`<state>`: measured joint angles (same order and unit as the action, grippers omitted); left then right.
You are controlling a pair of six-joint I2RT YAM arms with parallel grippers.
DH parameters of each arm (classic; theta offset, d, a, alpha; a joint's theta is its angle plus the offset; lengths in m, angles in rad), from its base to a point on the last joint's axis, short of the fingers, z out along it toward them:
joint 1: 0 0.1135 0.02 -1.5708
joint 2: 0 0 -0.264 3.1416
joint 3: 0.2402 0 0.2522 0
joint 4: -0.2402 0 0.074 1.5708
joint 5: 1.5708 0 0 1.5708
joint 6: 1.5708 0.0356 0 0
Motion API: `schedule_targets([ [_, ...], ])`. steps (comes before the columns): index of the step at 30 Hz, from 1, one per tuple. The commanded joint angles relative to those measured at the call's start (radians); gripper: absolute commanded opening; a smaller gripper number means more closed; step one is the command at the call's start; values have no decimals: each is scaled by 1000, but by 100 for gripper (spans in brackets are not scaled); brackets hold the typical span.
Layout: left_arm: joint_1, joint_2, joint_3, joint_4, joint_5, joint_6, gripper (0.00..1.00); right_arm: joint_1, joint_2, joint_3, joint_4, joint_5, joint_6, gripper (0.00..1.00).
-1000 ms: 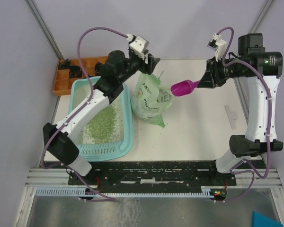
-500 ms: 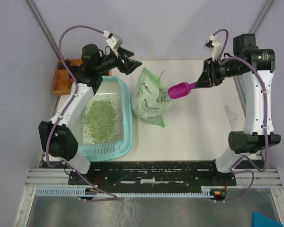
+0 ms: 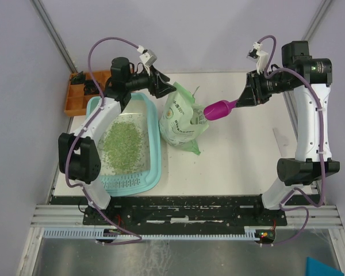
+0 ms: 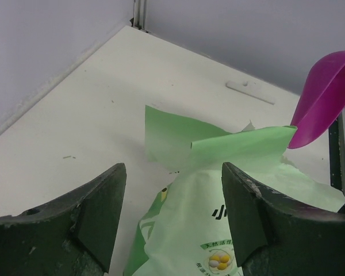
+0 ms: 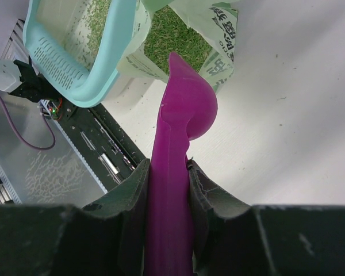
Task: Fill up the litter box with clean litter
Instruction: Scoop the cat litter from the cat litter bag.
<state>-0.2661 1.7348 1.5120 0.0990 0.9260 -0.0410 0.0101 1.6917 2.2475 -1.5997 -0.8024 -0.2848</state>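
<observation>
R end effector (image 5: 169, 172) gripping scoop (image 5: 183, 106), nr bag (image 3: 179, 123) mouth

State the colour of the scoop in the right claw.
Magenta scoop, clearest in the right wrist view.

Left arm (image 3: 100, 118) rises from its base and leans toward the far side, bent at the top, wrist turned to the right. Left end effector (image 3: 162, 85) (image 4: 172, 178) points right, fingers (image 4: 100, 213) spread wide apart, the top of the bag between them. Right arm (image 3: 310, 115) stands nearly upright from its base, bent sharply at the top, forearm reaching left. Right end effector (image 3: 245, 96) (image 5: 169, 178) angles down and left, both fingers (image 5: 132, 201) clamped tight on the handle of a scoop (image 3: 220, 108) (image 5: 178, 172).
</observation>
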Motion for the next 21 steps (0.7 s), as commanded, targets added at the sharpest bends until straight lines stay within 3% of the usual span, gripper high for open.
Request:
schedule_targets([
  [1, -1, 31, 28, 49, 68, -55, 74, -4, 8, 21, -44, -10, -7, 2],
  [9, -5, 16, -61, 260, 137, -224, 60, -4, 24, 6, -42, -9, 5, 2],
  [17, -17, 46, -47, 268, 168, -246, 57, 20, 94, 34, -48, 8, 13, 2],
  [21, -25, 51, -40, 268, 176, -252, 51, 56, 121, 47, -50, 19, 14, 2],
])
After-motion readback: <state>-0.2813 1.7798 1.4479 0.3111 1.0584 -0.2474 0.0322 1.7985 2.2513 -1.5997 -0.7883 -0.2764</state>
